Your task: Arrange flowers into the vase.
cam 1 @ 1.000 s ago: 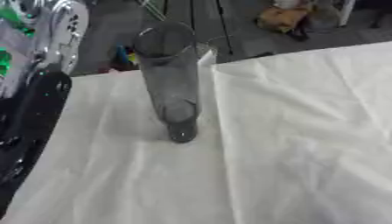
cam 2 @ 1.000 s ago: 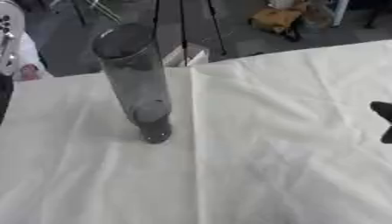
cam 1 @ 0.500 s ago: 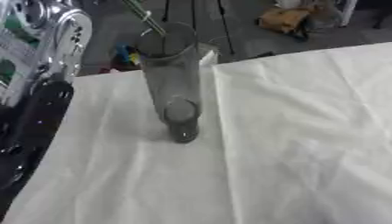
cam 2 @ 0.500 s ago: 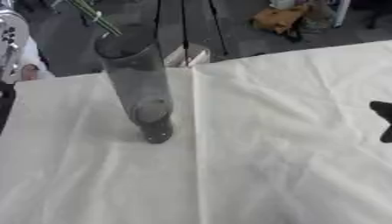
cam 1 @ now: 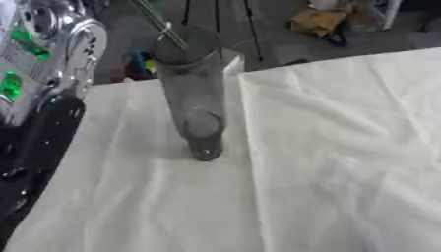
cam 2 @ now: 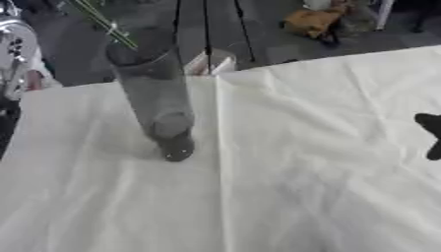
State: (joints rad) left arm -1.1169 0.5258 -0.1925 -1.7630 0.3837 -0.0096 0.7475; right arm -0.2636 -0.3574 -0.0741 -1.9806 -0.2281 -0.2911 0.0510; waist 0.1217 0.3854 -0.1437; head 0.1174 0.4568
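Right hand [cam 2: 430, 134] showing only as dark fingertips at the 3 o'clock edge, over the white cloth [cam 2: 301, 172]; open or curled, cannot tell. Left arm [cam 1: 34, 147] entering at 9 o'clock, its hand out of sight. Tall clear vase [cam 1: 194, 93] standing upright on the cloth toward 11 o'clock. Thin green stem [cam 2: 103, 22] slanting down from 11 o'clock to the vase's mouth.

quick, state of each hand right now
Left hand: not in view; only its arm shows.
Right hand: dark tip at the right edge, holding nothing visible; open or shut cannot be told.
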